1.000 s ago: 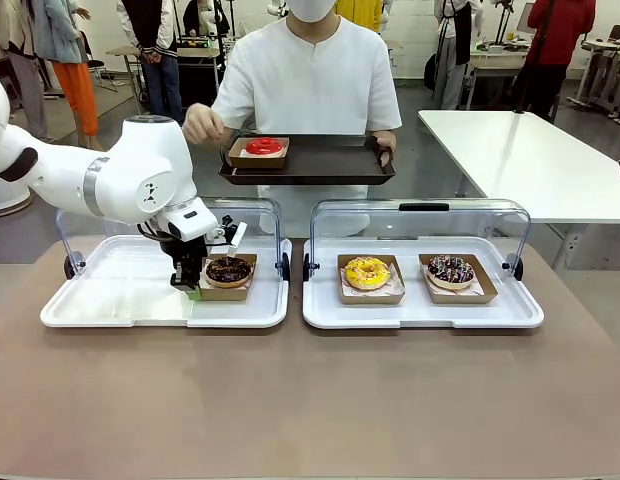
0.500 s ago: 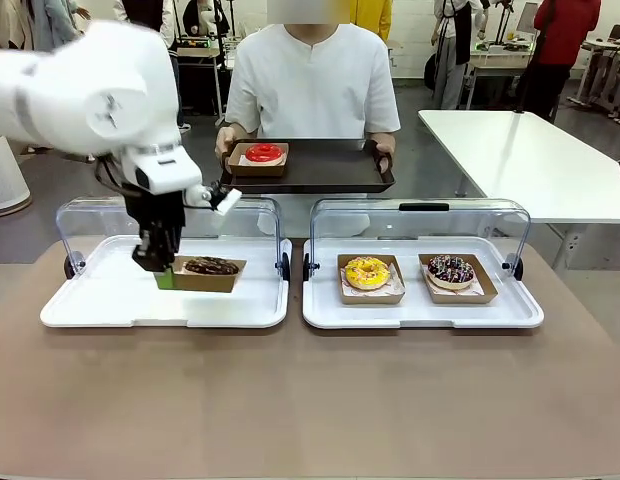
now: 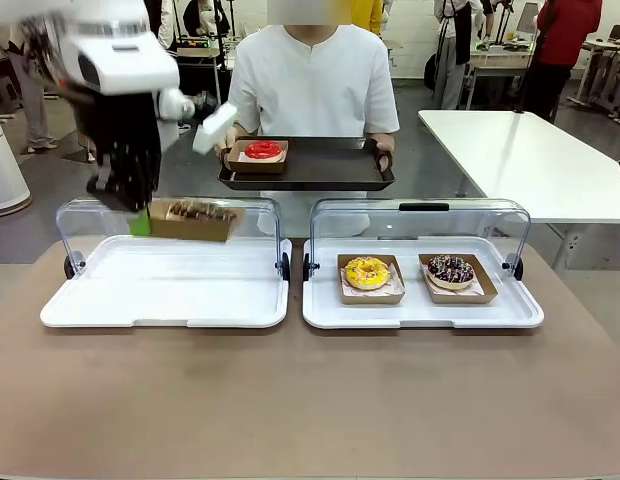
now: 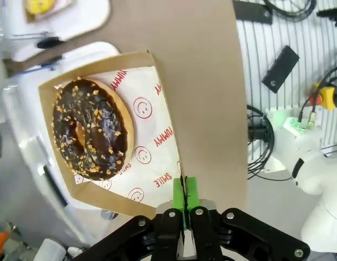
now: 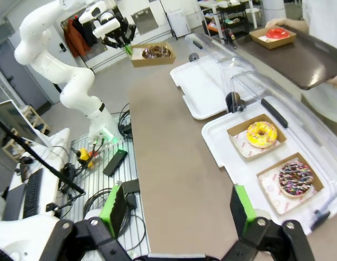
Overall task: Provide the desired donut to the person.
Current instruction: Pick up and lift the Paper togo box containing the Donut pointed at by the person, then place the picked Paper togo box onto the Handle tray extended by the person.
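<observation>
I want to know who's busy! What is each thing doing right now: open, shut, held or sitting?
Left tool: shut on chocolate donut box
Chocolate donut box: held in the air
Right tool: open
Left clear lid: open
Right clear lid: open
Black tray: held by the person

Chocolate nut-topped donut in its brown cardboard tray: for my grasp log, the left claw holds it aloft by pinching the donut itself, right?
No. The left claw holds it aloft by pinching the edge of the brown cardboard tray, not the chocolate nut-topped donut, as the left wrist view shows.
</observation>
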Controlling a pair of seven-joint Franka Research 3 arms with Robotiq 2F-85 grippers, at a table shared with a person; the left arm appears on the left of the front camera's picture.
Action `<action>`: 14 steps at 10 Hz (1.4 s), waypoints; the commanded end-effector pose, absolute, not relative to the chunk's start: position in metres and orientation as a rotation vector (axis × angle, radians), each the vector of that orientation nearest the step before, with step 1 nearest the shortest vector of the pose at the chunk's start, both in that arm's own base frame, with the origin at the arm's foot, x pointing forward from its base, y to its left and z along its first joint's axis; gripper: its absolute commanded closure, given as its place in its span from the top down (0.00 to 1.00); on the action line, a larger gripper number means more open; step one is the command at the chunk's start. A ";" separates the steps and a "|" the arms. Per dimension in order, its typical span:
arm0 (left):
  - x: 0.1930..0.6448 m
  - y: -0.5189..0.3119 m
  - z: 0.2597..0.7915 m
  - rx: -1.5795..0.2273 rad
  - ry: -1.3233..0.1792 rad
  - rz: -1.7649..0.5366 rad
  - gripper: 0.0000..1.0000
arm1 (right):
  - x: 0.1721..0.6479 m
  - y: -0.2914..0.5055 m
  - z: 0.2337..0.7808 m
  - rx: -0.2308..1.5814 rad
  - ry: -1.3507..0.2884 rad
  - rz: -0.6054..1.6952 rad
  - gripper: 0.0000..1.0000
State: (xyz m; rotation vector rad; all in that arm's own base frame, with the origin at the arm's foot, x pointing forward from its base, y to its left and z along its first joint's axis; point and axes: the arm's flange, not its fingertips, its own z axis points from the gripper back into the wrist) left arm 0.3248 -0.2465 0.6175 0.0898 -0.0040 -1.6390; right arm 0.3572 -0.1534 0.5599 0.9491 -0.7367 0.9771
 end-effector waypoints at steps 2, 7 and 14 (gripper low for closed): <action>0.350 -0.251 0.641 0.168 -0.079 -1.598 0.00 | 0.358 -0.153 0.560 0.959 -0.754 0.981 1.00; 0.372 -0.240 0.642 0.138 -0.090 -1.592 0.00 | 0.358 -0.153 0.560 0.959 -0.754 0.981 1.00; 0.372 -0.240 0.642 0.138 -0.090 -1.592 0.00 | 0.358 -0.153 0.560 0.959 -0.754 0.981 1.00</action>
